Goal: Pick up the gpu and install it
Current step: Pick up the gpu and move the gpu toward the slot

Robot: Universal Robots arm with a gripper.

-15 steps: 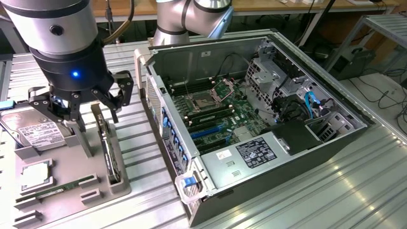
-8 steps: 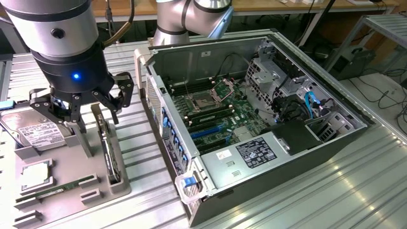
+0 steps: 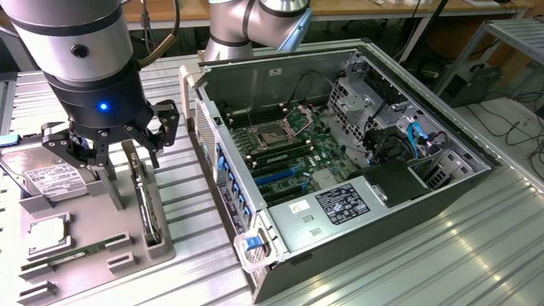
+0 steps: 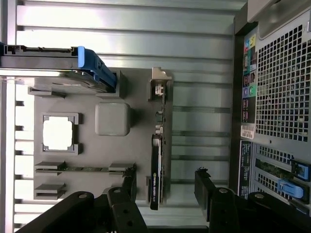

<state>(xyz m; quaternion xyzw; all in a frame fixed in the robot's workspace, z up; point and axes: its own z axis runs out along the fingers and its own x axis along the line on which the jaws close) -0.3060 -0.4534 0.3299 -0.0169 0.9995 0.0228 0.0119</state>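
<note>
Beside the open computer case [image 3: 272, 76] sits the grey tray [image 3: 85, 207]; your gripper [image 3: 114, 153] hovers, jaws spread, over the gpu [image 3: 147, 210] standing along its case-side edge. You're at the pick-up: gripping calls for a square bite across its thin edge.

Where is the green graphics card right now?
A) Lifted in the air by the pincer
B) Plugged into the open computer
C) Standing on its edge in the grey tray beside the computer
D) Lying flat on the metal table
C: the gpu stands edge-on in a slot of the grey tray, with the pincer open over it, a finger on either side.
</note>
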